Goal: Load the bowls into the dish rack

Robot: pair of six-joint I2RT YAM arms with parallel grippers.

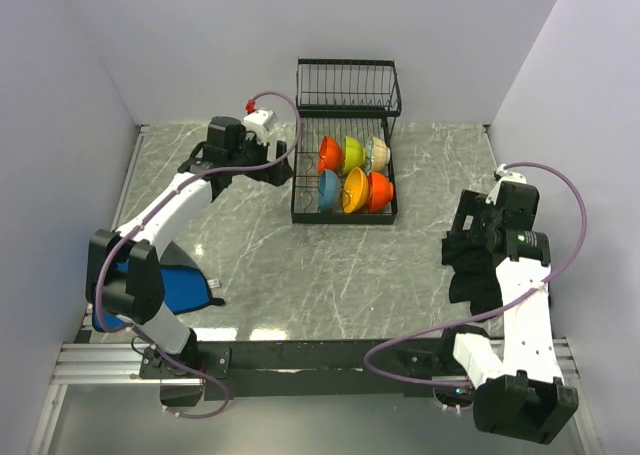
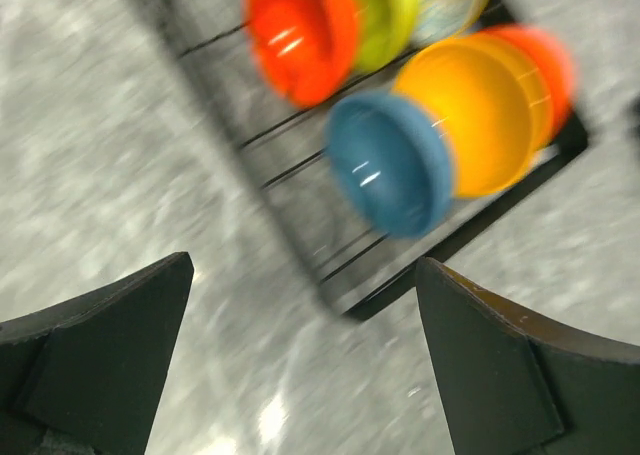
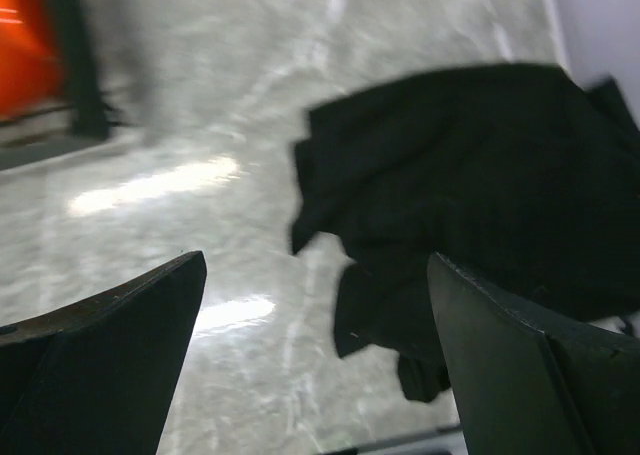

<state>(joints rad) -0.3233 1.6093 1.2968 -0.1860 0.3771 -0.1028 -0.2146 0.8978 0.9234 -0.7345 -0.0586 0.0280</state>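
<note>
Grey marbled surface [image 1: 300, 265], white walls on 3 sides. Black wire dish rack [image 1: 345, 103] stands at the far centre, with an upper basket shelf over a slotted base.

All 6 bowls sit on edge in the base slots, in 2 rows of 3:
- Far row, left to right: far red-orange bowl [image 1: 330, 154], lime green bowl [image 1: 353, 153], cream patterned bowl [image 1: 378, 153].
- Near row, left to right: blue bowl [image 1: 328, 189], orange bowl [image 1: 354, 189], near red-orange bowl [image 1: 379, 190].
- Neighbours in each row stand close, nearly touching.

Left gripper [image 2: 305, 275] hangs just left of the rack, above the surface. Its jaws are spread wide with nothing between them. Its wrist view is blurred but shows the blue bowl and orange bowl nearest.

Right gripper [image 3: 315, 260] is well to the right of the rack, jaws also spread apart and empty. It is over a crumpled black cloth [image 3: 470, 205]; whether it touches the cloth is probably no, but the blur makes this uncertain.

Blue folded cloth [image 1: 185, 287] lies at the near left, partly under the left arm.
</note>
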